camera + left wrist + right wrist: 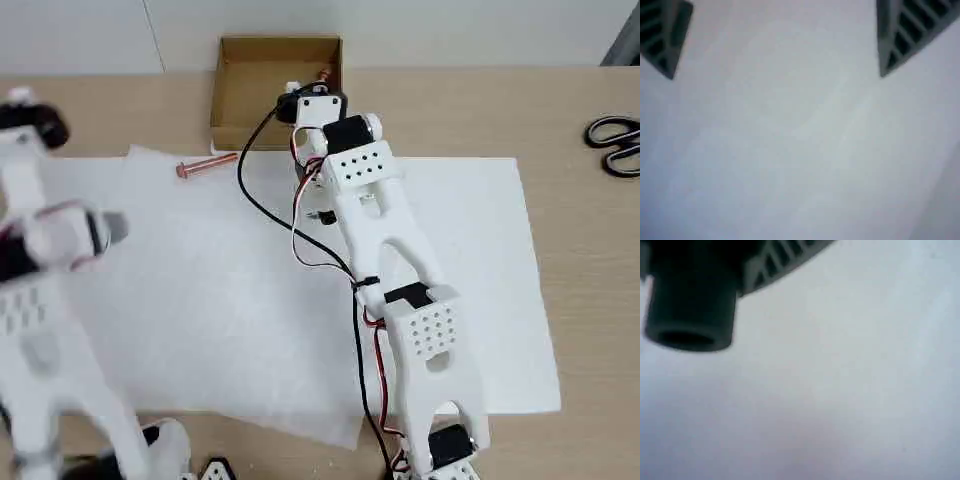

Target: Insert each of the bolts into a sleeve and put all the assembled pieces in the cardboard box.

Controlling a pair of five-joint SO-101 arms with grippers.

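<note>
Now, your right gripper [313, 92] is clamped on a black sleeve [690, 305] above the white paper; keep holding it for a bolt to be inserted; your left gripper [776, 75] hangs with its fingers apart; one bolt [205, 166] lies on the paper [200, 320].

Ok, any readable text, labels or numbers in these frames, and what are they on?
No readable text in any view.
cardboard box: plain walls, no print visible.
bolt and black sleeve: no markings visible.
scissors and white sheet: nothing written.
Arm housings: no legible labels or numbers.
</note>
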